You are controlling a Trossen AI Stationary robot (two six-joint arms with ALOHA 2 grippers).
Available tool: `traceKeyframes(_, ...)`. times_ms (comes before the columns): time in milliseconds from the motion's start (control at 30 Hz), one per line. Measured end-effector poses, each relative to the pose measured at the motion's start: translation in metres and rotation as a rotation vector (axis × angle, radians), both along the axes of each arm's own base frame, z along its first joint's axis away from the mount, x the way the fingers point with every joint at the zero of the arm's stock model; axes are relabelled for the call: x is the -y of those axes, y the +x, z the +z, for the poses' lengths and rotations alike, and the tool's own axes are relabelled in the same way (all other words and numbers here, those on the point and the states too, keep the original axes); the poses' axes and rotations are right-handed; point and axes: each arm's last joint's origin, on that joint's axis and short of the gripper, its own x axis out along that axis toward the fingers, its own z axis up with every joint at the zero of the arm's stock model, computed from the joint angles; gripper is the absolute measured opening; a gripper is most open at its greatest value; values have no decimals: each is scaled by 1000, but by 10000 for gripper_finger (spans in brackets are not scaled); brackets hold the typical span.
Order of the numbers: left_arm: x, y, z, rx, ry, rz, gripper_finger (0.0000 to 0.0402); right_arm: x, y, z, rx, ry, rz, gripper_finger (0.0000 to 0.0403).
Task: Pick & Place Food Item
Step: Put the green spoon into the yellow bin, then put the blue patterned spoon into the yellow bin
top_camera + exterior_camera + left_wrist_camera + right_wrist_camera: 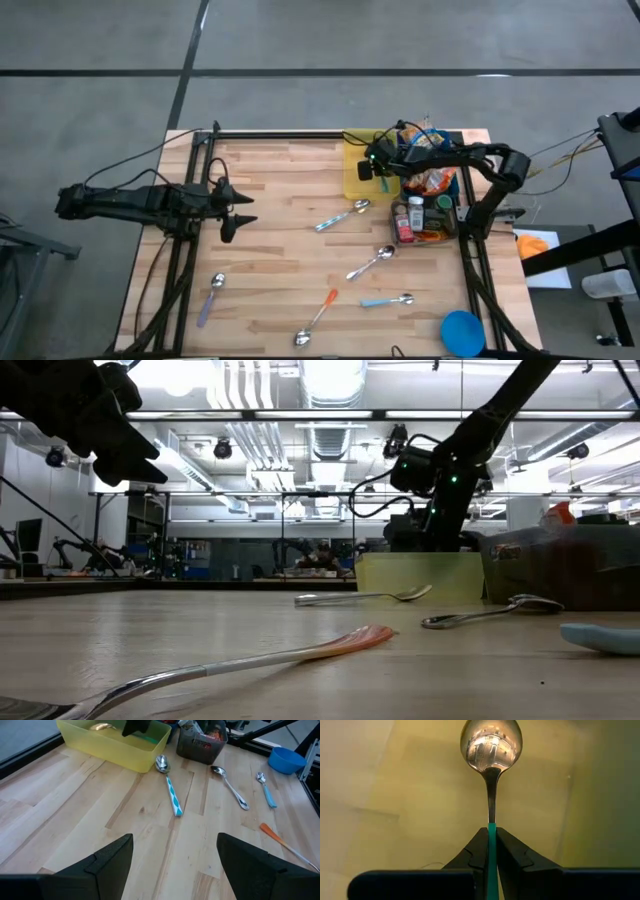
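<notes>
Presently the right gripper (491,851) is holding a green-handled spoon (491,750), jaws closed, over the yellow bin (353,178) near the tabletop's (280,230) far edge. Five spoons are lying loose; left gripper (175,857) is waiting, jaws wide, empty.

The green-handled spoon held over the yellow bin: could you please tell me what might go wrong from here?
1. The right gripper pinches the green-handled spoon only by its thin handle, bowl out ahead of the fingers, so it could pivot or slip before release.
2. It hangs low in the yellow bin; moving sideways before lifting might knock the bin's wall.
3. The dark basket of packets stands right beside the bin, so the arm could brush it when pulling back.
</notes>
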Motion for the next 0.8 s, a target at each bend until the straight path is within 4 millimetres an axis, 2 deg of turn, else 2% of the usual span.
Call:
traceKeyframes(433,0,0,0,0,0,0,290,3,2,3,-8,-8,3,103)
traceKeyframes(800,0,0,0,-1,0,0,290,2,1,4,-10,1,-4,113)
